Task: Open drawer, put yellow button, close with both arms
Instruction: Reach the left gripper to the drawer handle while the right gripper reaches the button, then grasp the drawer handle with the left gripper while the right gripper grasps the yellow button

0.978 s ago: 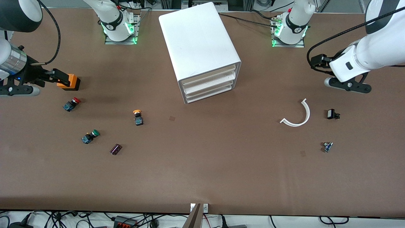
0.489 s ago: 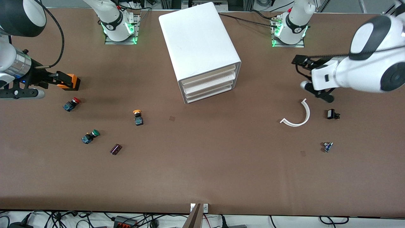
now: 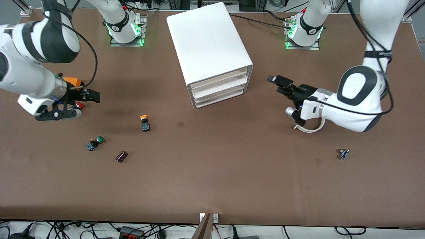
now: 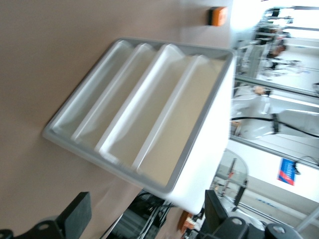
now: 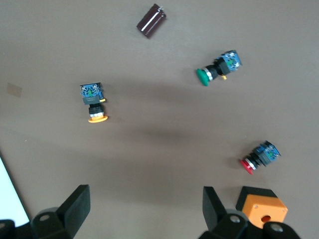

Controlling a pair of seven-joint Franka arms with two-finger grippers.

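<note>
The white cabinet (image 3: 209, 46) stands mid-table, its three drawers facing the front camera's side. The highest drawer (image 3: 219, 79) sits pushed in; the left wrist view shows it (image 4: 184, 119) just under the cabinet's top. My left gripper (image 3: 282, 85) hangs open beside the cabinet's front, toward the left arm's end, pointing at it (image 4: 145, 216). The yellow button (image 3: 144, 122) lies on its side on the table, nearer the front camera than the cabinet. My right gripper (image 3: 89, 96) is open and empty over the table by the red button, with the yellow button (image 5: 94, 102) ahead of it (image 5: 144, 209).
A red button (image 5: 259, 157) and an orange block (image 3: 73, 81) lie under the right arm's wrist. A green button (image 3: 95, 142) and a dark cylinder (image 3: 121, 156) lie nearer the front camera. A white curved strip (image 3: 312, 128) shows under the left arm; a small blue part (image 3: 344, 153) lies nearby.
Both arms have swung in from the table's ends. The left gripper came toward the cabinet's front and turned to face it. The right gripper moved over the red button toward the yellow one.
</note>
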